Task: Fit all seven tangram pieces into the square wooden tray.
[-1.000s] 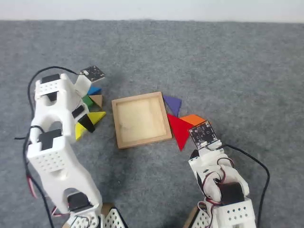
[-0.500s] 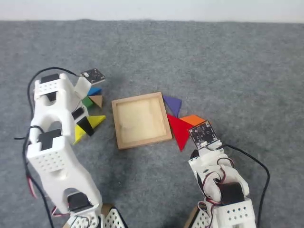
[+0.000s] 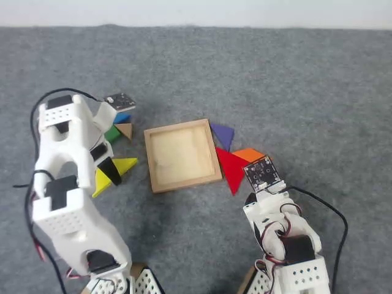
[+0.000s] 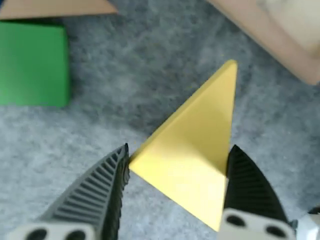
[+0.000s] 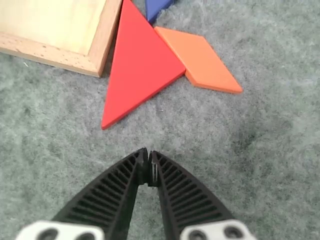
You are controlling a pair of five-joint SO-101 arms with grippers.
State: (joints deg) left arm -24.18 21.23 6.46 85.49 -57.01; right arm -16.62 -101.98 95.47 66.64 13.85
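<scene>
Pose log, left arm (image 3: 64,184): white links stretched forward from the base at the near edge, along the left side of the surface (image 3: 275,79), wrist bent downward. Its left gripper (image 4: 178,152) points down at the surface. The fingers (image 4: 102,185) sit either side of the yellow triangle (image 4: 195,150), each pressed against one edge. High view: one black finger visible below the wrist.

Pose log, right arm (image 3: 285,239): folded low, close to its base at the near right, wrist tilted down. Its right gripper (image 5: 148,161) has the fingers pressed together tip to tip, nothing between them, tips aimed at the surface.
</scene>
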